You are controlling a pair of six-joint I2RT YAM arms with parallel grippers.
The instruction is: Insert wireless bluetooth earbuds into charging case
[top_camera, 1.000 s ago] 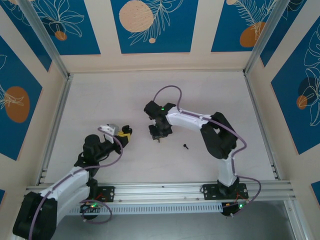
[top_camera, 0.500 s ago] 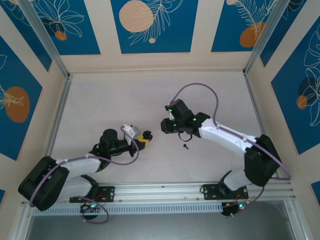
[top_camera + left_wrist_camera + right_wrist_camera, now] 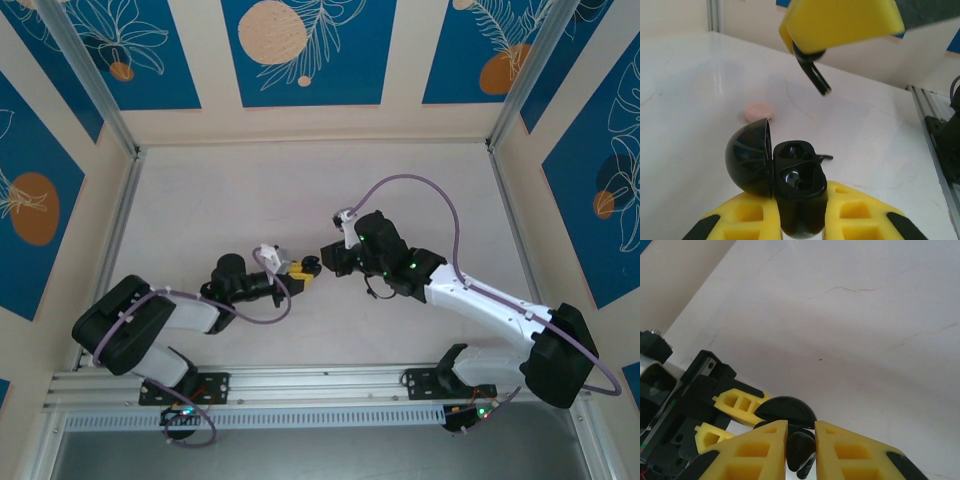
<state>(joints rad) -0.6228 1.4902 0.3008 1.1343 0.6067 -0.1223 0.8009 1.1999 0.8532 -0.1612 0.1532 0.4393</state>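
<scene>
Near the middle of the table (image 3: 220,200), the two grippers were brought tip to tip, the left one reaching in from the left and the right one from the right. The left gripper (image 3: 298,272) was pressed shut on a small black case (image 3: 799,175), which was gripped by its lower body between the yellow fingers (image 3: 855,212). The case was held open, with its domed lid (image 3: 749,160) swung out to one side and two glossy hollows turned upward. The right gripper (image 3: 326,257) was pinched on a black earbud (image 3: 800,449), whose thin stem was pointed down out of the jaws. In the left wrist view the earbud was held above the case, with a gap between them. A pink disc (image 3: 758,111) was seen lying flat on the table beyond the case.
</scene>
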